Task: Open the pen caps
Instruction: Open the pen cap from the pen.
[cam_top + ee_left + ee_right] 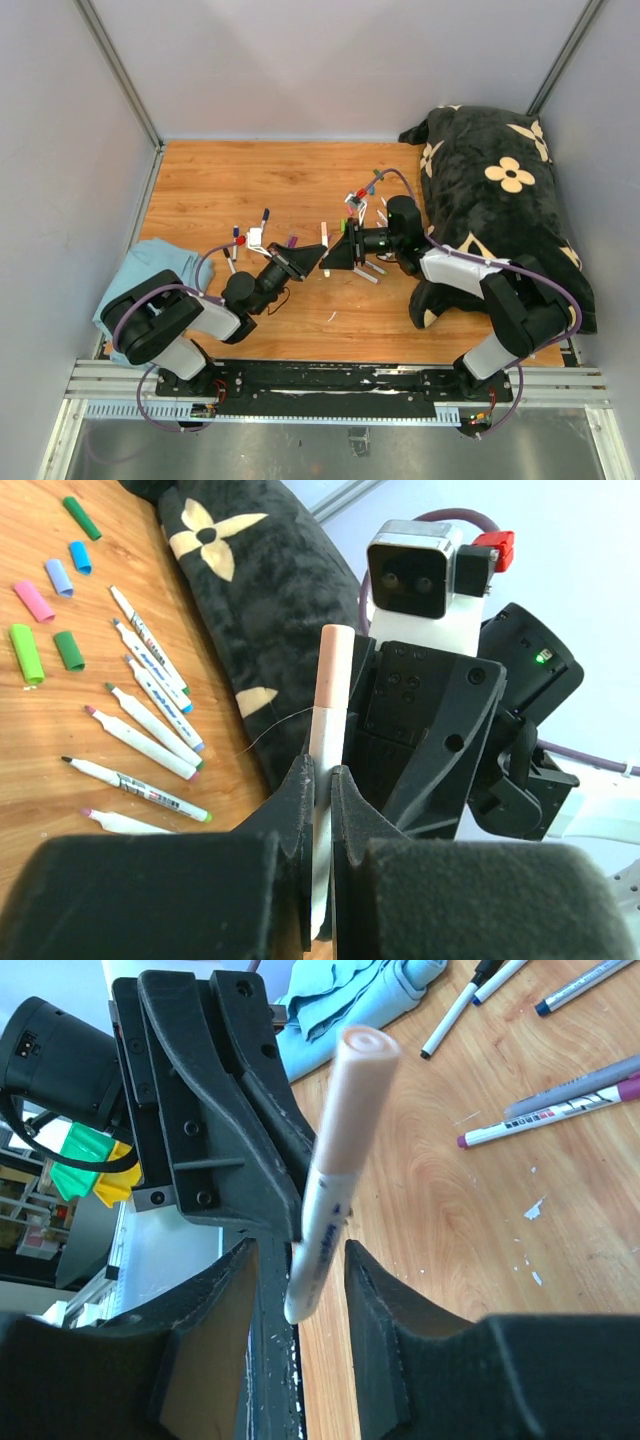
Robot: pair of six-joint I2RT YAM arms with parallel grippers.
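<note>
My left gripper (322, 780) is shut on a white pen (322, 740) held level above the table, its peach cap (333, 670) on the far end. In the top view, the left gripper (300, 262) and the right gripper (335, 252) meet at this pen (324, 250). My right gripper (300, 1255) is open, its jaws on either side of the white barrel (318, 1230). A gap shows at the right jaw, and the peach cap (355, 1080) sticks out beyond. Several loose pen caps lie on the wood: light green (26, 652), pink (33, 600), purple (59, 577), blue (80, 557).
Several uncapped pens (150, 730) lie in a row beside the loose caps. More pens (560, 1110) lie on the wooden table (220, 190) towards the left arm. A black flowered cushion (500, 200) fills the right side. A light blue cloth (150, 265) lies at the left edge.
</note>
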